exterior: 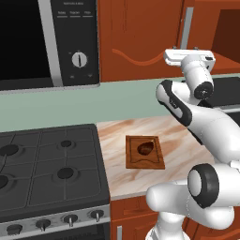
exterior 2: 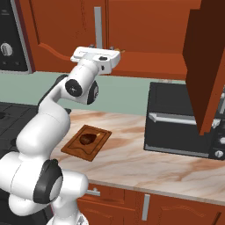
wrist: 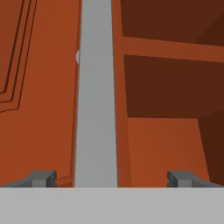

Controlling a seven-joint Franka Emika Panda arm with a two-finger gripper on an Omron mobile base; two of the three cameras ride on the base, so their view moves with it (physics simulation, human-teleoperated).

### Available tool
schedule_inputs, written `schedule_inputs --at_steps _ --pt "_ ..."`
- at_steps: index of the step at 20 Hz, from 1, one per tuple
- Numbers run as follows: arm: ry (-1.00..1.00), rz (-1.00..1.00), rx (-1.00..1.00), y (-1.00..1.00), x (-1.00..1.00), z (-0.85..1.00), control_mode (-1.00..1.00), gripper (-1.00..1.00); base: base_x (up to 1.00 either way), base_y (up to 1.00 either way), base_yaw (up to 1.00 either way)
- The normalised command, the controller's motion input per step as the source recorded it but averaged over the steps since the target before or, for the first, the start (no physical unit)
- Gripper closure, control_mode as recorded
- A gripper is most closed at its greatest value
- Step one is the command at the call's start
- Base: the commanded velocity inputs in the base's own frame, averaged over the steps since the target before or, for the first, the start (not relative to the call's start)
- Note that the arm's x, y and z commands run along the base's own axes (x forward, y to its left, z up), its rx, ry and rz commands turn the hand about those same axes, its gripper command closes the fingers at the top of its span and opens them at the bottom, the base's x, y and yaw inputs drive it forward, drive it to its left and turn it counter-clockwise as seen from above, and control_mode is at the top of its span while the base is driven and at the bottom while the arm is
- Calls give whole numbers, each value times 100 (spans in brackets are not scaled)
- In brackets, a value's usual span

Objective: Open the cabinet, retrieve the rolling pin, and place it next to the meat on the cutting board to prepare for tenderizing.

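Hand [wrist: 109, 179] spread wide, empty, straddling the cabinet [exterior: 136, 37] handle [wrist: 96, 109], whose long axis runs 12 to 6. Meat [exterior: 146, 148] sits on the board [exterior: 145, 161], on the counter [exterior 2: 145, 162].

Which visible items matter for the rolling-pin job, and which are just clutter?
Job:
- cabinet, right door swung open, left door shut
- its grey bar handle, between the open claw fingers
- cutting board
- meat, on the board

Just there:
- microwave
- stove
- toaster oven
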Motion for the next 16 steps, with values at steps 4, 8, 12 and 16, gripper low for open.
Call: schedule_inputs --at_steps 4,8,12,16 --pt "1 2 -1 -3 12 0 -100 -100 0 0 0" --pt "2 5 -1 0 14 -2 -100 100 0 0 0" --pt "1 4 -1 0 0 -4 -100 100 0 0 0" --pt "1 0 -4 5 0 -13 -100 100 0 0 0"
